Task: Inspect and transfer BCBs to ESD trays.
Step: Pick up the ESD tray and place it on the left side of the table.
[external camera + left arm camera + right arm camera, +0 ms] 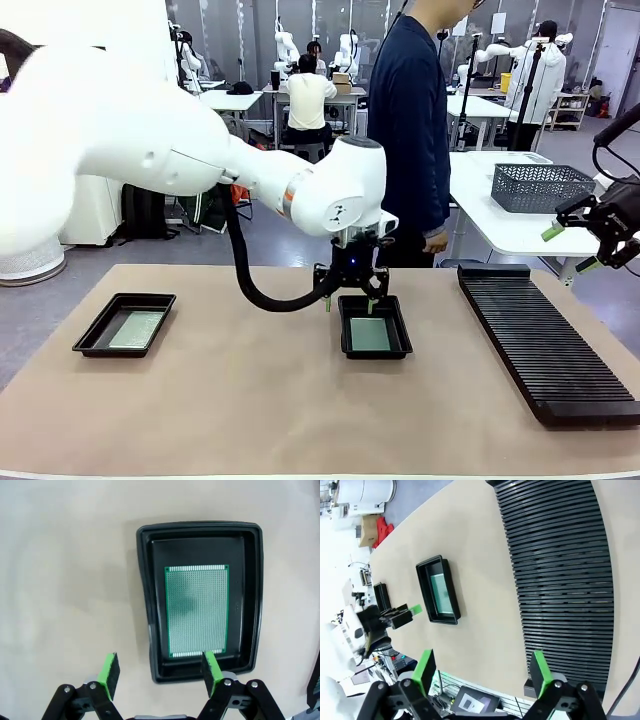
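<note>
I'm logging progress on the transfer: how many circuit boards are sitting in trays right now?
2. One green board lies flat in the middle tray, just below the left hand. The other board lies in the tray at the table's left. No others in sight.

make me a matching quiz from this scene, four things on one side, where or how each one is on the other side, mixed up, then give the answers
Things:
1. left gripper
2. right gripper
3. ribbed rack
4. middle tray

Descriptions:
A. lies along the table's right side, empty
B. holds one green board flat on its floor
C. jaws open, raised off the table's right edge
D. jaws open, hanging just above the far rim of a tray

Pairs: 1-D, 2-C, 3-A, 4-B
</note>
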Controlling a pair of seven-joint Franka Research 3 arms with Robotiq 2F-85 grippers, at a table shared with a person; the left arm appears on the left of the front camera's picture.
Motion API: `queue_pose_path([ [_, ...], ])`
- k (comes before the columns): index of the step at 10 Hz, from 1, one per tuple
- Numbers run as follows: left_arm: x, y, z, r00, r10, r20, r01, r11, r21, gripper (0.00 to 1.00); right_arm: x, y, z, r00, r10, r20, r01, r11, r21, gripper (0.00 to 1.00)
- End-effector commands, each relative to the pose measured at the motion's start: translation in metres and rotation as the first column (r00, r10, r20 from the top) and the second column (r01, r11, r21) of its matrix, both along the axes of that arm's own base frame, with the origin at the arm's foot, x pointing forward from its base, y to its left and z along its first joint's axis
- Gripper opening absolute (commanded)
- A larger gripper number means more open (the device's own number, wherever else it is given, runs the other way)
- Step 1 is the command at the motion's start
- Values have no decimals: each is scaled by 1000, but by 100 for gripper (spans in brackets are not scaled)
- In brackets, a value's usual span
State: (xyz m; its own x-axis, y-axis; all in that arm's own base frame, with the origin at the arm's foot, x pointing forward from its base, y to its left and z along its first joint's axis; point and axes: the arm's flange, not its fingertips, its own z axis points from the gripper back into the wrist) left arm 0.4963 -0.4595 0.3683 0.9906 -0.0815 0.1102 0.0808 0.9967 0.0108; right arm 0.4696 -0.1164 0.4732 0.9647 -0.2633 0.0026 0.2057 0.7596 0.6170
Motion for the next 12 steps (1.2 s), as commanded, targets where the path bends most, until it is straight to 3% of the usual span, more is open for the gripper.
queue_pose_path([
  [1, 11, -6, -7, 999, 34, -1, -34, 999, 41, 88, -5, 4, 2, 1000, -16, -1, 16, 1000, -14, 100],
  [6, 30, 1, -45, 998, 55, -10, -55, 998, 11, 88, -5, 4, 2, 1000, -16, -1, 16, 1000, -14, 100],
  [11, 33, 6, -50, 997, 71, -17, -70, 997, 17, 88, -5, 4, 2, 1000, -16, -1, 16, 1000, -14, 100],
  [12, 34, 6, -51, 997, 71, -20, -71, 997, 16, 82, -5, 4, 2, 1000, -16, -1, 16, 1000, -14, 100],
])
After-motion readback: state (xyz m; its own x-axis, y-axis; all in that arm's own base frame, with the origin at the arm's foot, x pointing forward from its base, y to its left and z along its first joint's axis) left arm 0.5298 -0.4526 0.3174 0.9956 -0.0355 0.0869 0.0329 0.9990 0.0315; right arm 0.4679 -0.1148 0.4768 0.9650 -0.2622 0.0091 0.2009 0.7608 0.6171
